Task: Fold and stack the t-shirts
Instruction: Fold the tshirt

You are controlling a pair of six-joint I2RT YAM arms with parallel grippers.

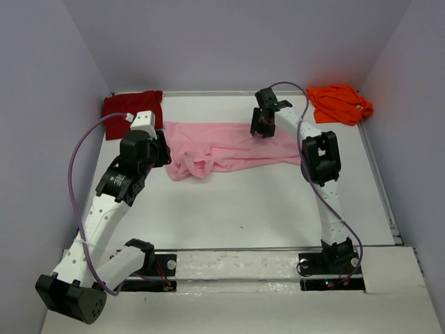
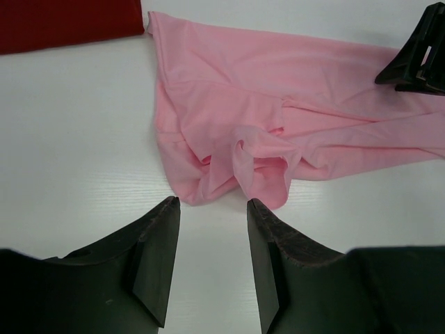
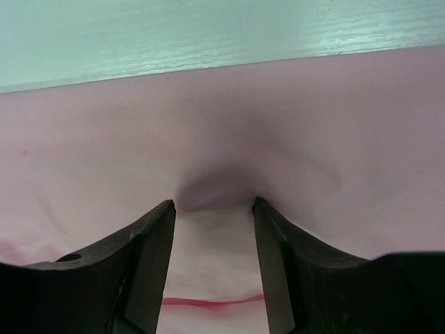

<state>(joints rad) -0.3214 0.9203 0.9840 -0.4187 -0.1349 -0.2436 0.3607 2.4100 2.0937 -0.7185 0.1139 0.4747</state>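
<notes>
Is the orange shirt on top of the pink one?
No, the orange t-shirt lies in the far corner, apart from the pink t-shirt.

Parted jaws sit just short of the crumpled pink t-shirt (image 2: 278, 104), apparently not touching.

White table (image 1: 243, 209) boxed in by pale lavender walls (image 1: 236, 42).

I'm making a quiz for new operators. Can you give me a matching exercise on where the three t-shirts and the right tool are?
Things:
1. light pink t-shirt
2. dark red t-shirt
3. orange t-shirt
4. right tool

Places:
A. far right corner of the table
B. on pink cloth, near its far edge
C. far left corner
D. spread out between the two arms

Pairs: 1-D, 2-C, 3-A, 4-B
</notes>
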